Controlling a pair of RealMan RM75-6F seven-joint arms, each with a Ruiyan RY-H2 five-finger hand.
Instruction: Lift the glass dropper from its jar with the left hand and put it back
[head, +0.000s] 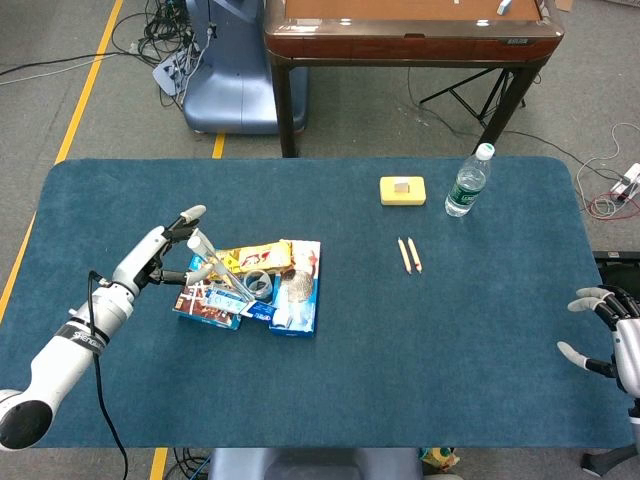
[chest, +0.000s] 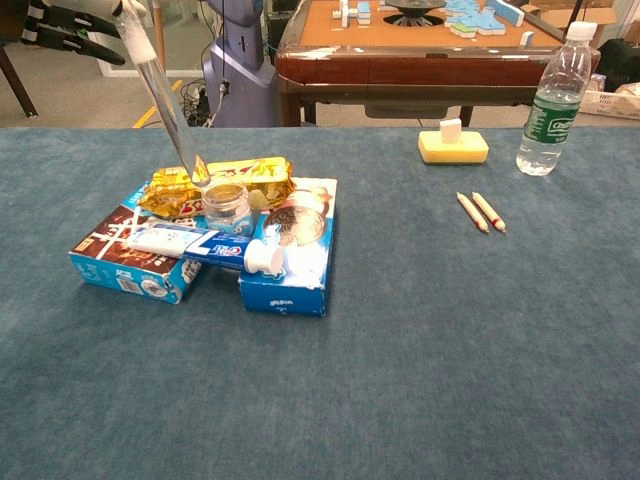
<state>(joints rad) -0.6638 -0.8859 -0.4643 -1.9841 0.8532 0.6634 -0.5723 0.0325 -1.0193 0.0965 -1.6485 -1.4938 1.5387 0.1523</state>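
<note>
My left hand (head: 165, 252) (chest: 72, 22) pinches the top of the glass dropper (chest: 165, 103) (head: 222, 267), which slants down to the right. Its tip hangs at the left rim of the small glass jar (chest: 226, 203) (head: 258, 286), just above it. The jar stands on a pile of flat boxes (chest: 285, 262) left of the table's middle. My right hand (head: 612, 338) rests open at the table's right edge, far from the jar, and shows only in the head view.
Around the jar lie a yellow snack packet (chest: 222, 184), a toothpaste tube (chest: 210, 246) and a brown box (chest: 122, 264). Farther right are two pencils (chest: 480, 211), a yellow sponge (chest: 453, 145) and a water bottle (chest: 551, 98). A wooden table (head: 405, 30) stands behind.
</note>
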